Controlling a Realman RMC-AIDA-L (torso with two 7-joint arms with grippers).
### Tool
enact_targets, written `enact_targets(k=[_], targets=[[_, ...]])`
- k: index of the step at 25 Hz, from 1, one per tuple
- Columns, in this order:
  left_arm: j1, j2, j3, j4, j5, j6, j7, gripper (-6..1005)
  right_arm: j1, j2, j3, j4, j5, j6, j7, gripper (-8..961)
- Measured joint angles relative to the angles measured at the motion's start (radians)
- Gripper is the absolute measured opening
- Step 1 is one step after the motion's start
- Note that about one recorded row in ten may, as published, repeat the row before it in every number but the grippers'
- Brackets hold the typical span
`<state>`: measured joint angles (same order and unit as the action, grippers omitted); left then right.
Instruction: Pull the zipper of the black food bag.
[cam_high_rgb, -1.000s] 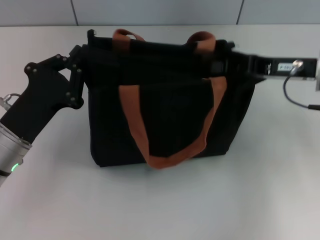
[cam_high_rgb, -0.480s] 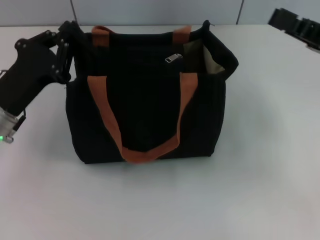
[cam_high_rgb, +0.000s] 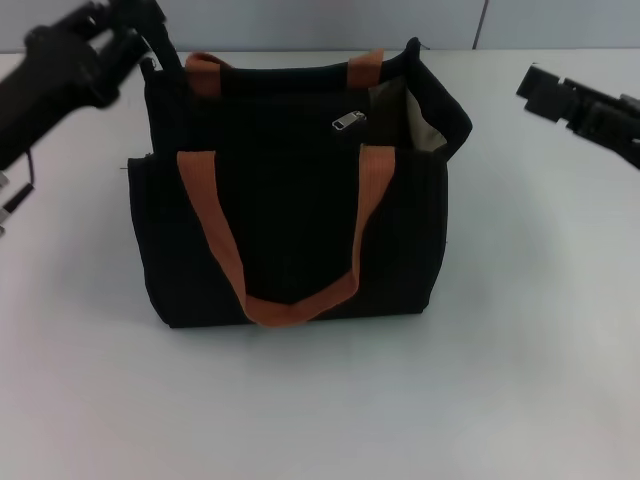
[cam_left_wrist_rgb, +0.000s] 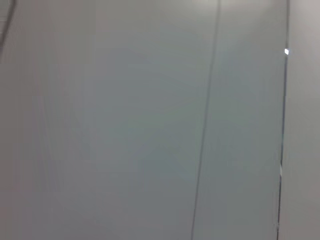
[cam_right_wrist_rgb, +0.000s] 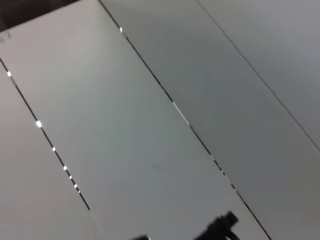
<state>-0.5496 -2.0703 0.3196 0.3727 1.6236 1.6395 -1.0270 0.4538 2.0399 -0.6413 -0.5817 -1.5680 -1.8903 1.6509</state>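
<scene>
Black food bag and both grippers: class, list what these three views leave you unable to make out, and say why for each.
- Left gripper, head view: motion-blurred at the black food bag's far corner; finger state unreadable.
- Right gripper, head view: its arm is cut by the picture's edge; fingers too indistinct.
- Zip line behind the zipper: black on black, its closed length unclear.
- Bag interior: only a sliver of pale lining shows.
- Both wrist views: only wall panels, no bag.

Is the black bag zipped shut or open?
Partly open: the black food bag gapes at its right end, showing pale lining beyond the zipper.
</scene>
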Motion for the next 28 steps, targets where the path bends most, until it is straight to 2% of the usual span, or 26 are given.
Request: enact_targets(k=[8,10,11,15,16,17,18,19,20,22,24,25,27,28], targets=[[0.04,0.006,-0.001,0.135,-0.15,0.064,-0.141,441,0.014,0.004,-0.001,0.016,-0.035,0.001,-0.099,489],[0.071,0.01,-0.002,0.182,-0.229,0.118,-0.163,533,0.013,0.016,-0.014,0.017,-0.036,-0.015,-0.249,491],[0.071,0.01,-0.002,0.182,-0.229,0.118,-0.163,563,0.013,0.016,-0.014,0.017,-0.036,-0.015,-0.249,492],[0.115,0.015,-0.002,0.218,-0.337,0.16,-0.193,682,0.011,0.04,-0.057,0.04,-0.037,-0.011,-0.467,496],[0.145,0.026,0.0,0.224,-0.385,0.183,-0.216,712,0.011,0.04,-0.057,0.04,-0.037,-0.011,-0.467,496],[0.145,0.026,0.0,0.224,-0.385,0.183,-0.216,712,0.014,0.041,-0.072,0.049,-0.037,-0.007,-0.488,497],[0.177,0.036,0.018,0.216,-0.382,0.222,-0.237,712,0.02,0.041,-0.13,0.056,-0.037,0.001,-0.53,498],[0.177,0.036,0.018,0.216,-0.382,0.222,-0.237,712,0.02,0.041,-0.13,0.056,-0.037,0.001,-0.53,499],[0.201,0.038,0.064,0.213,-0.326,0.246,-0.238,712,0.021,0.041,-0.185,0.055,-0.037,0.016,-0.58,500],[0.213,0.039,0.099,0.214,-0.292,0.256,-0.233,712,0.022,0.041,-0.211,0.056,-0.038,0.029,-0.619,502],[0.235,0.041,0.191,0.222,-0.201,0.297,-0.199,712,0.021,0.041,-0.246,0.062,-0.038,0.05,-0.694,503],[0.255,0.044,0.278,0.23,-0.12,0.348,-0.156,712,0.019,0.041,-0.289,0.067,-0.039,0.06,-0.744,504],[0.278,0.047,0.363,0.236,-0.057,0.368,-0.123,712,0.018,0.041,-0.329,0.068,-0.049,0.072,-0.758,506],[0.278,0.047,0.363,0.236,-0.057,0.368,-0.123,712,0.016,0.041,-0.344,0.068,-0.064,0.079,-0.76,534]])
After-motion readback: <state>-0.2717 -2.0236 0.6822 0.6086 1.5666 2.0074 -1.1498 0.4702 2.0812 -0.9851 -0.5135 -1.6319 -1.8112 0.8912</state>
